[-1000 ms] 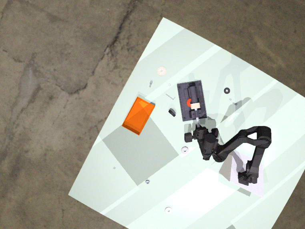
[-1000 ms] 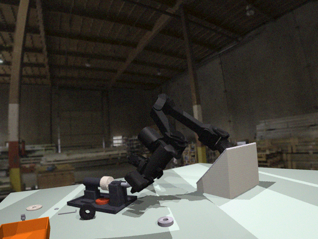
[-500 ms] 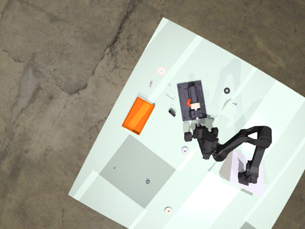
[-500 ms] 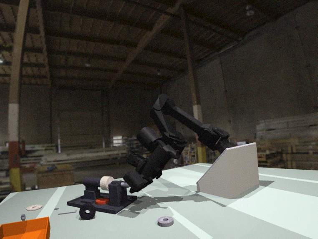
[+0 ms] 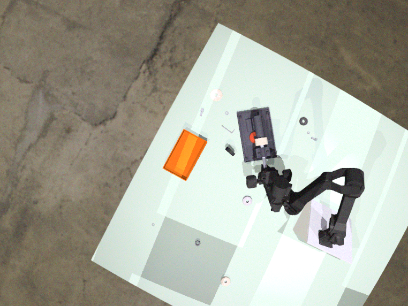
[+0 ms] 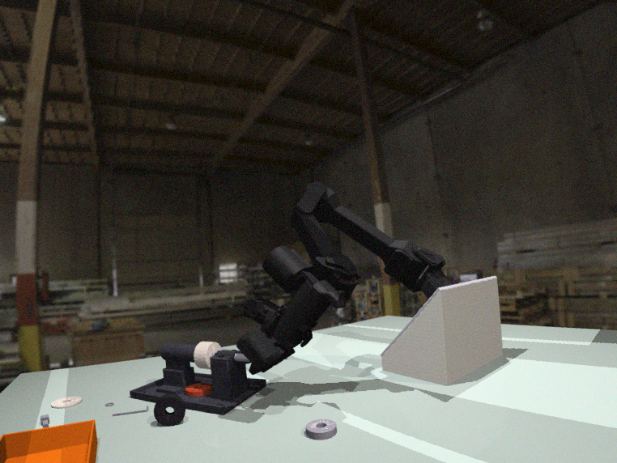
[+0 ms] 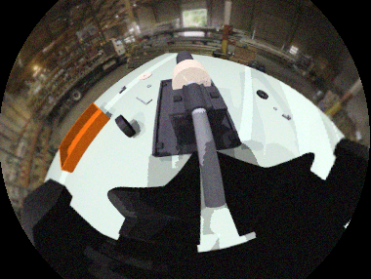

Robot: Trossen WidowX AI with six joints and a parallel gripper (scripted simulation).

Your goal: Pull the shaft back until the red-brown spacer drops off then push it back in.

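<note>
Tool [image 5: 264, 167] [image 6: 251, 360] [image 7: 202, 154] is clamped on the outer end of the shaft [image 5: 264, 161] [image 6: 240, 357] [image 7: 207, 156], at the side of the stand nearer the robot's foot. Key relation: the big block [image 5: 258, 121] [image 6: 176, 351] lies dead ahead along the shaft's long axis, i.e. up the top view & a touch left, twd the counter's [image 5: 184, 204] [image 6: 398, 428] [image 7: 98, 195] upper-right edge. Btwn tool & block, in order: the near post [image 6: 229, 375] [image 7: 197, 98], then the pale ring [image 5: 261, 141] [image 6: 206, 354] [image 7: 191, 73], up at shaft height. Only the one arm, so no choice of side.

Red-brown ring [image 5: 252, 137] [image 6: 197, 389] is off the shaft, lying low on the dark base [image 5: 242, 131] [image 6: 149, 393] [image 7: 163, 107], on the side twd the counter's left edge & the orange bin [image 5: 195, 136] [image 6: 91, 438] [image 7: 83, 137]. It's below the shaft line, so prob. out of the way.

Drop looks done; pale ring seems to be on the shaft still. Next move, I'd say: straight push, tool → block, no sideways drift or tilt, else the tip may catch the block's mouth. Can't see the tip or how deep it sits. Must seat fully b4 letting go; release not yet done.
</note>
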